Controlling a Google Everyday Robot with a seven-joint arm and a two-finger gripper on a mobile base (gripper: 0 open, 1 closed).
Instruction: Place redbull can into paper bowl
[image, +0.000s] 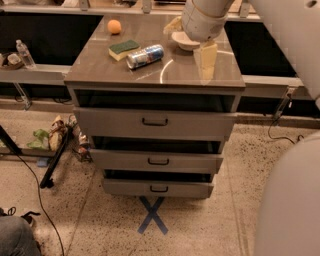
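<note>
While the redbull can (145, 56) lies on its side on the grey cabinet top (150, 75), the gripper (206, 67) hangs over the right part of that top, just in front of the paper bowl (183, 42) and well apart from the can. The can is slim and silver with blue panels and a touch of red — its round end faces front left, and its length runs back toward the right. That left end sits just beside the green-and-yellow sponge (123, 49); whether they touch I cannot tell. The gripper is open; it shows as two pale yellow fingers spread apart below the white arm (202, 20). The bowl, off-white and shallow, sits at the back right, its right part hidden by the arm. An orange ball (114, 26) rests at the back left — well apart from the can. Below, three drawers (155, 122) stand slightly pulled out.
</note>
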